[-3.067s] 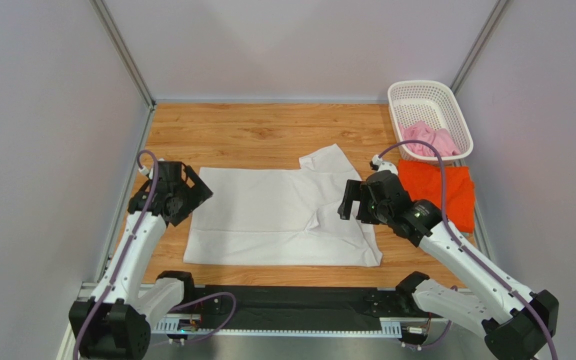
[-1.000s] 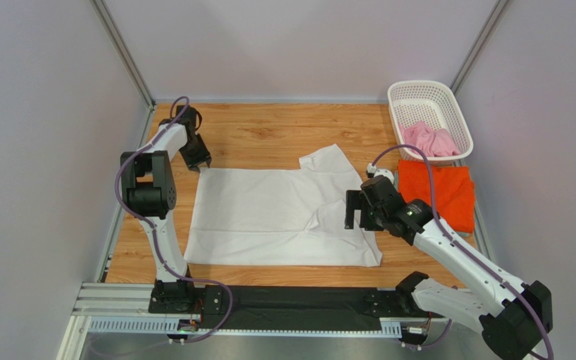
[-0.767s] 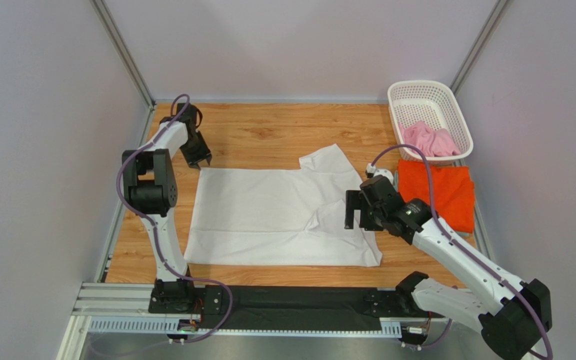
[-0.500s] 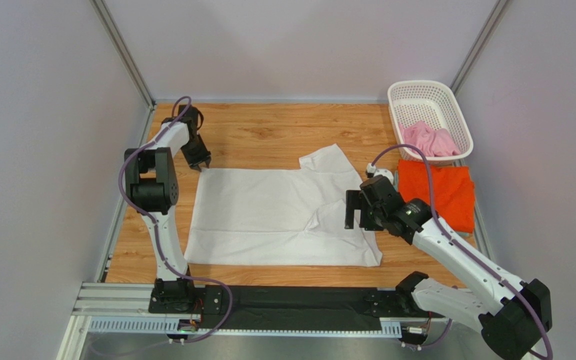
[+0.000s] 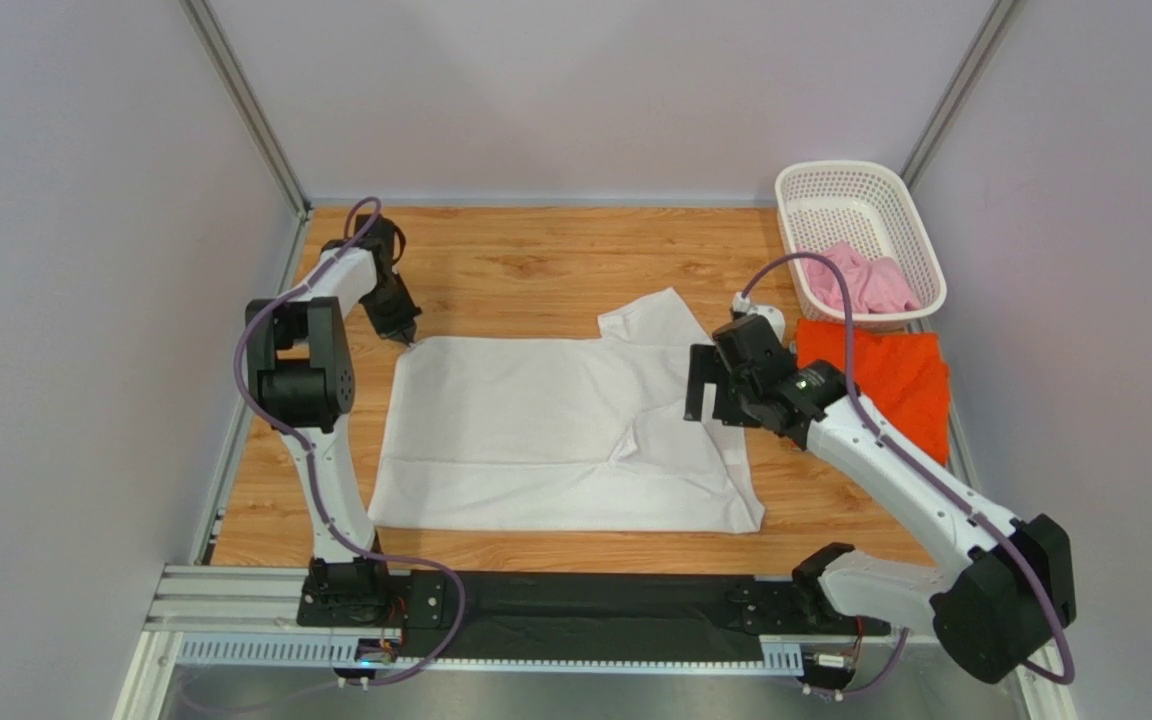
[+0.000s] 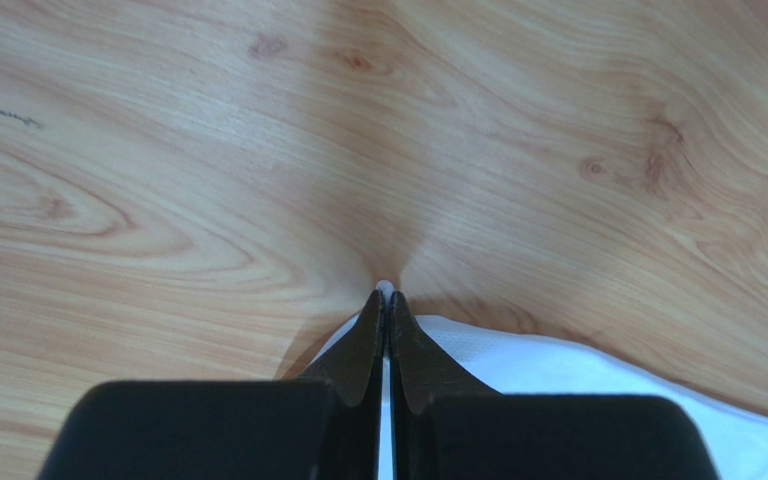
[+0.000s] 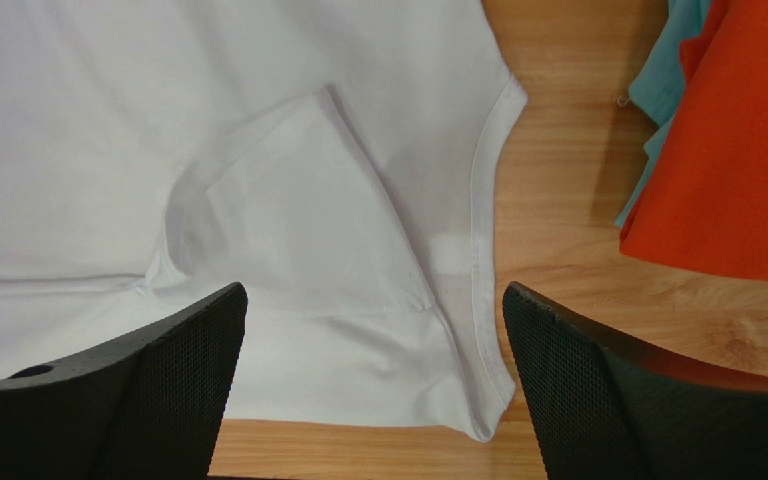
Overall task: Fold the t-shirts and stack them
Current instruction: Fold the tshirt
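The white t-shirt lies spread flat across the middle of the wooden table, one sleeve flipped up at its far right. My left gripper is at its far-left corner, shut on that corner of white cloth, and a bit of fabric pokes out past the tips. Over the shirt's right edge my right gripper hangs open, with the hem and a folded sleeve below it and nothing between the fingers. The orange t-shirt lies folded to the right. The pink t-shirt is crumpled in the basket.
A white lattice basket stands at the far right corner. A teal cloth edge shows under the orange shirt. Grey walls close in the table on three sides. Bare wood lies behind the white shirt.
My left gripper's jaws have closed onto the far-left corner of the white shirt. My right gripper, still open, has shifted slightly toward the back along the shirt's right edge.
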Robot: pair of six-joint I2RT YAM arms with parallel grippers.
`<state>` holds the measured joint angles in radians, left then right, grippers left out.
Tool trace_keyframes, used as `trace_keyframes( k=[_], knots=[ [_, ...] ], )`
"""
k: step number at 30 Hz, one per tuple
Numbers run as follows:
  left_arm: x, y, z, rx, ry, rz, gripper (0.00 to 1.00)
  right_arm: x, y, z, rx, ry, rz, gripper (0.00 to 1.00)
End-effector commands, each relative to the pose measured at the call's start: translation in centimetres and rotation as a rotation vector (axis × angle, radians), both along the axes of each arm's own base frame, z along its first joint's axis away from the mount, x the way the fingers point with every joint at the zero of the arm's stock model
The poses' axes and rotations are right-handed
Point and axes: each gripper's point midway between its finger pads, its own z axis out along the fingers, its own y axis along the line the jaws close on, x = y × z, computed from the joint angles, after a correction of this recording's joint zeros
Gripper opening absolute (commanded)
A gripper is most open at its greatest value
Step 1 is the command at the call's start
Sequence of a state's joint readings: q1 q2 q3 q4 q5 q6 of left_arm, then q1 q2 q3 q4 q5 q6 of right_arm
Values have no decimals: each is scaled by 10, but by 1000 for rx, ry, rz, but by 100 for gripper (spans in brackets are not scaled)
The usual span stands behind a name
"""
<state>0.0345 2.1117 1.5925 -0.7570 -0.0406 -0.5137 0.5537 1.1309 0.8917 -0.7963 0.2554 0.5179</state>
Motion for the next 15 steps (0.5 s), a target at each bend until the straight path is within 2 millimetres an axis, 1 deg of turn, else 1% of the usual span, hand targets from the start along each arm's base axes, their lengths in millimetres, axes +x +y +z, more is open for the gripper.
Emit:
trace_keyframes(
  k=[1,2,3,4,5,6,7,8,9,10,11,12,13,14,15],
  knots=[
    [-17,-4,2,-25,24,-27,0,58,11,38,20,-155,-19,100],
    [-17,-5,5,-24,14,-31,0,75,11,33,7,-147,-36,100],
    [-16,-3,6,-18,3,-32,0,93,16,46,15,-169,-24,100],
    [-20,-3,5,-14,7,-41,0,106,19,50,23,-176,-25,100],
    [-20,-3,8,-13,-7,-43,0,121,19,30,2,-127,-41,100],
    [-16,-3,8,-13,-28,-45,0,141,26,46,28,-158,-41,100],
    [-18,-4,8,-15,-30,-51,0,154,22,44,23,-152,-46,100],
    [-17,-4,11,-16,-44,-53,0,166,24,20,-2,-98,-52,100],
    [-14,-7,13,-30,-58,-60,0,179,24,19,-4,-99,-61,100],
    [-15,-8,14,-39,-67,-70,0,198,26,26,0,-118,-58,100],
    [-15,-10,13,-46,-72,-76,0,210,28,26,4,-119,-56,100],
    [-13,-10,14,-45,-87,-79,0,221,31,3,-10,-73,-50,100],
    [-13,-10,14,-43,-89,-82,0,239,34,14,2,-105,-52,100],
    [-12,-9,13,-38,-88,-80,0,248,36,10,-5,-106,-42,100],
    [-11,-6,12,-21,-95,-79,0,255,37,1,-20,-96,-38,100]
  ],
)
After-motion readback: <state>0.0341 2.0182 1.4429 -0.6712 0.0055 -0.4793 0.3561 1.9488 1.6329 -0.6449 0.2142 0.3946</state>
